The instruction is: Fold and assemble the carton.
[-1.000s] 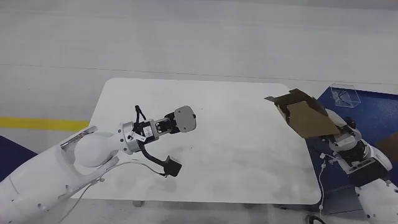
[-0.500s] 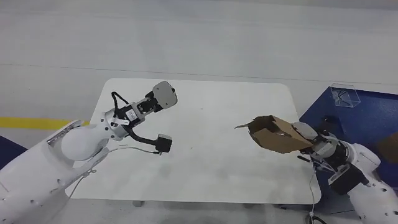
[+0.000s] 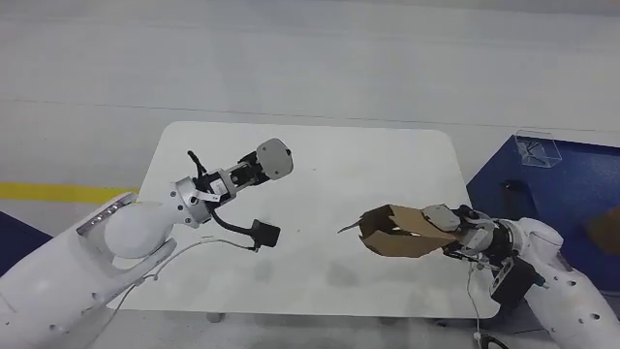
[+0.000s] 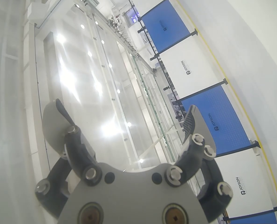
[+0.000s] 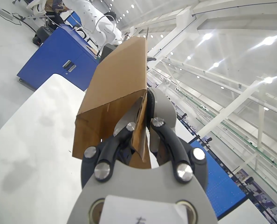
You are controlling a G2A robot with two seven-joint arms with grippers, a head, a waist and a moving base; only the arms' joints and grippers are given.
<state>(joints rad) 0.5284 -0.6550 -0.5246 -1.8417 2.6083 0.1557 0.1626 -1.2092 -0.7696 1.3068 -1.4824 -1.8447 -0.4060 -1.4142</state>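
**Top view.** The brown, half-opened cardboard carton point(image 3: 395, 234) appears to hang over the near right part of the white rounded surface point(image 3: 339, 179), carried by your right hand point(image 3: 441, 221). The left hand point(image 3: 272, 158) is over the far left part, well apart. Set the carton down squarely before you bring the second hand to a flap.

**Left wrist view.** The left hand point(image 4: 125, 120) has its fingers spread wide and holds nothing.

**Right wrist view.** The right hand point(image 5: 145, 110) is clamped on one wall edge of the cardboard carton point(image 5: 115, 82). Keep that pinch firm.
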